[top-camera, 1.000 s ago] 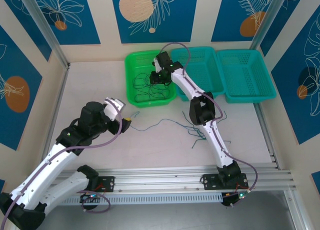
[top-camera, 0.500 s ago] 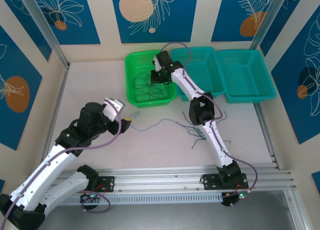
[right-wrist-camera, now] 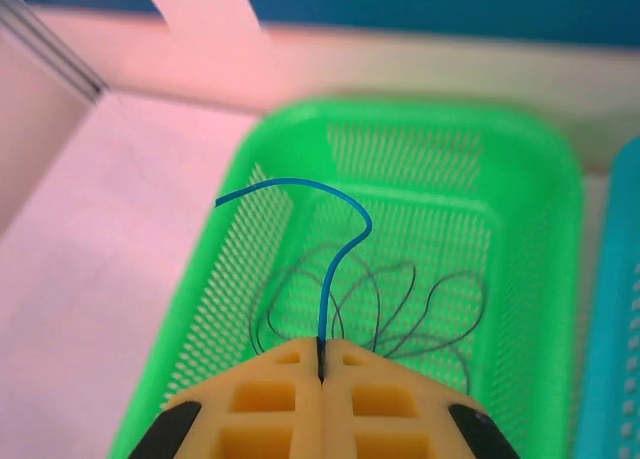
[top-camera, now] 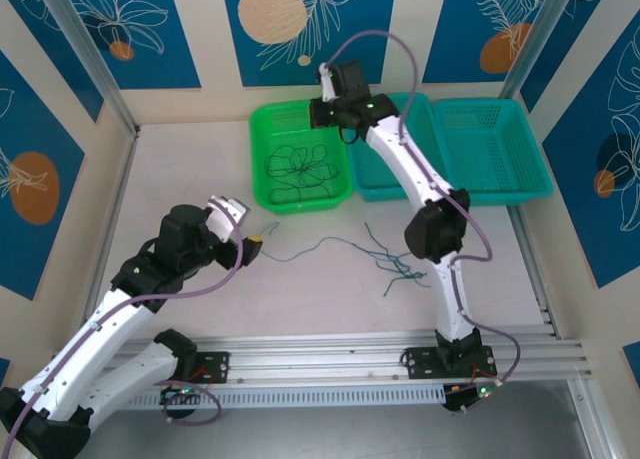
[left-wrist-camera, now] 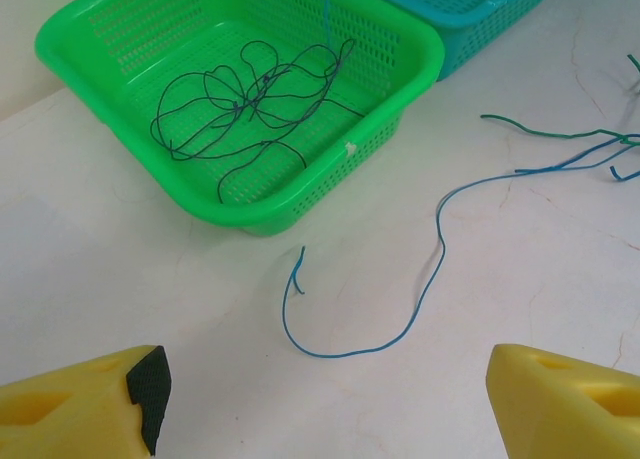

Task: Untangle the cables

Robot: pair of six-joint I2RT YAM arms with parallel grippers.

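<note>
these cables [left-wrist-camera: 237, 104] look feather-light, limp and springy in their curls, so i'd expect them to snag on each other rather than slide. a free end or an outer loop seems the place to pinch. the left claw [left-wrist-camera: 320, 399] hangs spread wide over the table [left-wrist-camera: 120, 279], touching nothing, with a loose blue strand [left-wrist-camera: 330, 355] just ahead of it. most of the cables lie knotted in the green basket [left-wrist-camera: 415, 64]. above it the right claw [right-wrist-camera: 321, 364] is pressed together, pinching a blue cable [right-wrist-camera: 325, 279] near its end. more strands [top-camera: 390, 264] lie on the table further right.
</note>
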